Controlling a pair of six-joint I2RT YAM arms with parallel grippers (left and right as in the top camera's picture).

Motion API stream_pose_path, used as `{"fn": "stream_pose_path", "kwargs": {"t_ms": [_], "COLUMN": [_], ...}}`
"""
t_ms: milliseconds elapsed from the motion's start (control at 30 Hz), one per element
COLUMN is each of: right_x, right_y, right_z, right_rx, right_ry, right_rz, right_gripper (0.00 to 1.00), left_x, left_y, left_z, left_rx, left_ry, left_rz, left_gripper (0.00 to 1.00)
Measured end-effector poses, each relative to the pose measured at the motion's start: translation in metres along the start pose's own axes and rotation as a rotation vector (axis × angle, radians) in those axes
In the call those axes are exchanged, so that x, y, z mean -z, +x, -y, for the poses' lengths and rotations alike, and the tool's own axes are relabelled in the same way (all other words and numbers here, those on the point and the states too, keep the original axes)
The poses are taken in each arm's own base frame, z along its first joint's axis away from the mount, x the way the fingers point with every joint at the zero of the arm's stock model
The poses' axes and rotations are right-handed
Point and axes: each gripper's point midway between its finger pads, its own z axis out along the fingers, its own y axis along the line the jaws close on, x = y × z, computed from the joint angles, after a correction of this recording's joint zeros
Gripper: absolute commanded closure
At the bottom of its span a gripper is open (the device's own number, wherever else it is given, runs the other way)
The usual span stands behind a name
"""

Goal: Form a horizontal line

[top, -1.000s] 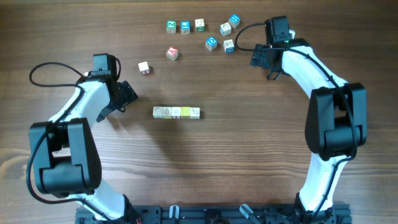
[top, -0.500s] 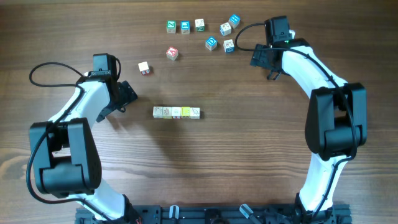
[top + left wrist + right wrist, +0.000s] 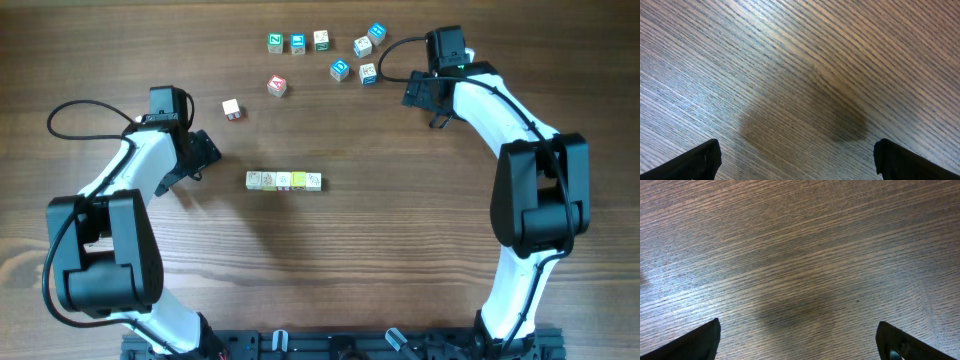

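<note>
Cubes of the horizontal line look light, hard and slick-faced, best pinched across opposite flat sides; left gripper at nine o'clock and right gripper at two o'clock gape empty.

Wood-grain table with loose alphabet cubes. Red-marked cube sits alone, with a white cube with red marks near its front left. Behind it, a green-faced cube, blue-faced cube and cream cube stand in a loose row, with a cluster of four blue and white cubes farther right.
</note>
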Motion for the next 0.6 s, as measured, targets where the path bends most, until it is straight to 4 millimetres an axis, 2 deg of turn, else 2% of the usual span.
{"fn": "stream_pose_path", "kwargs": {"t_ms": [400, 500, 600], "right_x": [0.000, 0.000, 0.000], "right_y": [0.000, 0.000, 0.000], "right_z": [0.000, 0.000, 0.000], "right_rx": [0.000, 0.000, 0.000], "right_ry": [0.000, 0.000, -0.001], "right_rz": [0.000, 0.001, 0.001], "right_gripper": [0.00, 0.00, 0.00], "left_x": [0.005, 0.026, 0.074], "left_y": [-0.001, -0.006, -0.011], "left_z": [0.002, 0.011, 0.037], "left_rx": [-0.002, -0.014, -0.062], "left_ry": [0.008, 0.047, 0.142], "left_rz": [0.012, 0.066, 0.176], "left_gripper": [0.00, 0.00, 0.00]}}
